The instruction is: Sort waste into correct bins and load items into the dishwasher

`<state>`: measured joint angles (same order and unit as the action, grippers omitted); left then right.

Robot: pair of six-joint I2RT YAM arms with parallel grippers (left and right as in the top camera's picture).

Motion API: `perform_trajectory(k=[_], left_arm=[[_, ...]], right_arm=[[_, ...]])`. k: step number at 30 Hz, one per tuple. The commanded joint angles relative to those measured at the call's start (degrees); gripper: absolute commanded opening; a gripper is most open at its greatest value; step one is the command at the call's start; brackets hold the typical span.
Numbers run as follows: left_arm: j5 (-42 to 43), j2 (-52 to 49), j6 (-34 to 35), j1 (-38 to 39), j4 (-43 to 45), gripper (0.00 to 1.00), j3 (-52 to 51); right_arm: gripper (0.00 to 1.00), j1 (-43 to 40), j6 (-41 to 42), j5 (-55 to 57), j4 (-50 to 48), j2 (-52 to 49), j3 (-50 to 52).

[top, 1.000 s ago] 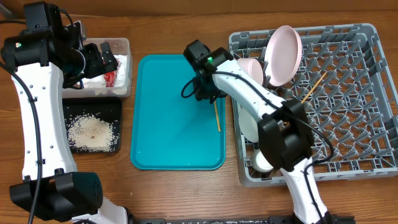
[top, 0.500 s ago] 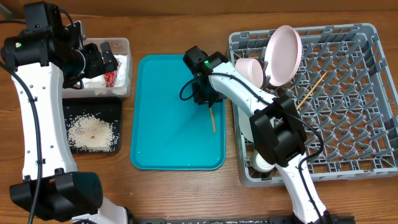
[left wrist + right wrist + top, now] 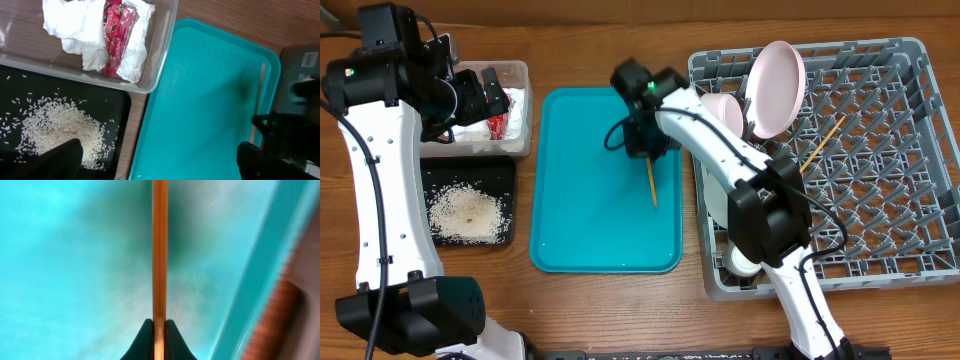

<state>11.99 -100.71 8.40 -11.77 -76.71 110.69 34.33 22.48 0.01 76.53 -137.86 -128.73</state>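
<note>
Leftward across the teal tray (image 3: 570, 200) is where the right gripper (image 3: 645, 142) has gone over the last second. It carries the chopstick (image 3: 652, 186) away from the tray's rack-side rim and toward its middle; the left arm has not shifted.

From overhead, the chopstick sticks out of the gripper toward the robot's base, its long axis running nearly along the tray's length. The dish rack (image 3: 910, 200) lies to the gripper's right, past the tray rim. The other chopstick (image 3: 820, 140) already lies slantwise across its pegs beside the pink plate (image 3: 775, 85). The right arm is the nearer of the 2 and already has the stick, so the load looks like its job: a swing to the right, with the stick's axis turned to settle among the pegs. The left gripper (image 3: 485, 95) hovers over the clear tub (image 3: 520, 70).

In the left wrist view, its jaws are spread wide and hold nothing. Below lie the tub with the white napkin (image 3: 75, 25) and red-and-white scrap (image 3: 116, 35), and the black tray (image 3: 117, 107) with the rice grains (image 3: 55, 135). The waste appears sorted.

In the right wrist view, the jaws are clenched on the chopstick, pinching it partway along, and the stick runs straight away from them over the teal floor. A soft shadow flanks it, so it seems lifted, though I cannot tell whether the far tip touches. The wooden surface (image 3: 282, 315) shows beyond the tray's rim.
</note>
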Motion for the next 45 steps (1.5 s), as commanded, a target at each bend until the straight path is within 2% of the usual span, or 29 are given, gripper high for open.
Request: perform_trajectory(k=[1,4,10,14,19,23,25,26,27,28,32,39,40,41,42,45], left_arm=[[0.48,1.07,-0.68,-0.2,0.02,1.0,1.14],[0.48,1.07,-0.68,-0.2,0.02,1.0,1.14],[0.48,1.07,-0.68,-0.2,0.02,1.0,1.14],[0.48,1.07,-0.68,-0.2,0.02,1.0,1.14],[0.48,1.07,-0.68,-0.2,0.02,1.0,1.14],[0.48,1.07,-0.68,-0.2,0.02,1.0,1.14],[0.48,1.07,-0.68,-0.2,0.02,1.0,1.14],[0.48,1.07,-0.68,-0.2,0.02,1.0,1.14],[0.48,1.07,-0.68,-0.2,0.02,1.0,1.14],[0.48,1.07,-0.68,-0.2,0.02,1.0,1.14],[0.48,1.07,-0.68,-0.2,0.02,1.0,1.14],[0.48,1.07,-0.68,-0.22,0.02,1.0,1.14],[0.48,1.07,-0.68,-0.2,0.02,1.0,1.14],[0.48,1.07,-0.68,-0.2,0.02,1.0,1.14],[0.48,1.07,-0.68,-0.2,0.02,1.0,1.14],[0.48,1.07,-0.68,-0.2,0.02,1.0,1.14]], right_arm=[[0.04,-1.86,0.02,3.26,4.59,10.01,-11.08],[0.04,-6.73,2.69,6.4,9.68,15.76,-15.43],[0.04,-20.2,12.96,12.79,20.17,21.92,-15.45],[0.04,-27.28,15.56,12.83,20.52,23.1,-14.1],[0.04,-34.58,19.82,12.96,20.52,23.06,-6.71],[0.04,-36.94,21.31,12.57,20.5,23.06,2.73],[0.17,-36.98,21.51,12.57,20.06,23.06,5.66],[0.36,-36.98,21.51,12.55,19.8,23.06,6.73],[0.51,-36.96,21.49,12.52,19.56,23.06,7.28],[0.56,-36.74,21.46,12.37,19.39,23.06,7.26],[0.57,-36.52,20.57,10.03,18.43,24.37,4.96],[0.58,-32.63,11.63,5.68,19.04,34.99,-3.72],[0.63,-31.61,11.56,5.68,19.76,37.35,-4.22],[0.91,-30.88,11.61,5.55,20.35,39.43,-4.22],[1.0,-30.42,11.61,5.4,20.5,40.79,-4.22],[1.0,-29.4,11.54,5.49,20.11,45.07,-4.22]])
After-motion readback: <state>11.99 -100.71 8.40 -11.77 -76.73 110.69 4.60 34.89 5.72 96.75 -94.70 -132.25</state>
